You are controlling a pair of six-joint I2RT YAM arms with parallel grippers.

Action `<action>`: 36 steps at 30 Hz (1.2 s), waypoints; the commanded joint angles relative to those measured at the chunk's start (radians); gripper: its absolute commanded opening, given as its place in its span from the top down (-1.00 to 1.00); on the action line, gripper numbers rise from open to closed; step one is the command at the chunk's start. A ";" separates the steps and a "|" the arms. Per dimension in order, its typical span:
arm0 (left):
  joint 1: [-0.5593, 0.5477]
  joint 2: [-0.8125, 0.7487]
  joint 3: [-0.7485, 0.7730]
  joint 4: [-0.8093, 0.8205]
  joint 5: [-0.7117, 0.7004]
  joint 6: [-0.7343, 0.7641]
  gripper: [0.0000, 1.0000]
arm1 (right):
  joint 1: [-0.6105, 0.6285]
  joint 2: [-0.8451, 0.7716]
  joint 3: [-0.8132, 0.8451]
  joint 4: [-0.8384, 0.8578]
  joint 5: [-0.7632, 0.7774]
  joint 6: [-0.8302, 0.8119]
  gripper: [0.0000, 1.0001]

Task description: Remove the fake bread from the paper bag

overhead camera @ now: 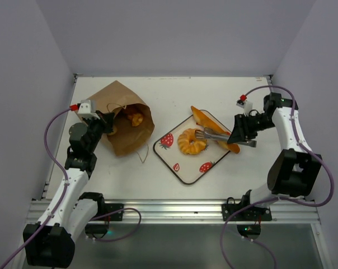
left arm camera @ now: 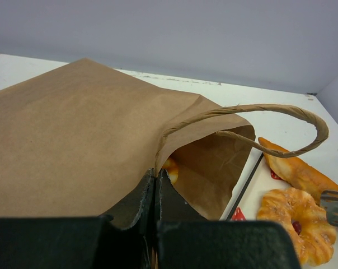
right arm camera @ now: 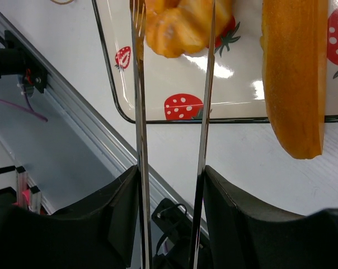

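Left of the tray [overhead camera: 186,166], the left gripper [overhead camera: 106,124] is clenched on the rim of the bag [overhead camera: 117,98], which lies on its side with its mouth facing the tray. At least one piece of bread [overhead camera: 136,118] sits just within the mouth, so the job is not done. On the tray rests a doughnut [overhead camera: 191,142]. Along the tray's far right edge lies a baguette [overhead camera: 205,119], its ends hanging over the rim. Right of the tray, the right gripper [right arm camera: 172,171] grasps a pair of tongs [overhead camera: 216,134] by the arms. The tips straddle the doughnut; whether they press it I cannot tell.

Risks, as I judge them:
- The pinch is on thin paper, so a push from the tongs could tear the rim or slide the bag away from the tray.
- The loop handle [left arm camera: 258,108] hangs across the mouth and could snag a tine.
- The bread is glossy and may squirt out of the tongs.
- A careless swing over the tray could sweep the baguette off.
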 commanded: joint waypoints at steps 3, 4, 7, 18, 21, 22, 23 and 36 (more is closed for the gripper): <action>0.011 -0.014 0.013 0.012 0.000 0.021 1.00 | -0.007 -0.049 0.056 -0.035 -0.055 -0.029 0.02; 0.011 -0.014 0.013 0.012 0.000 0.021 1.00 | -0.009 -0.056 0.065 -0.039 -0.052 -0.030 0.02; 0.011 -0.014 0.016 0.012 0.003 0.021 1.00 | -0.012 -0.075 0.079 -0.042 -0.035 -0.029 0.02; 0.011 0.001 0.049 0.031 0.109 -0.051 1.00 | 0.074 -0.150 0.148 -0.085 -0.062 -0.076 0.07; 0.011 0.006 0.072 0.034 0.126 -0.080 1.00 | 0.216 -0.179 0.118 0.011 -0.047 0.003 0.07; 0.011 0.007 0.082 0.034 0.128 -0.095 1.00 | 0.253 -0.187 0.092 0.051 -0.046 0.039 0.08; 0.011 0.009 0.087 0.035 0.132 -0.103 1.00 | 0.288 -0.198 0.081 0.088 -0.044 0.104 0.07; 0.011 0.036 0.076 0.109 0.151 -0.284 1.00 | 0.689 0.042 0.199 0.387 -0.006 0.399 0.09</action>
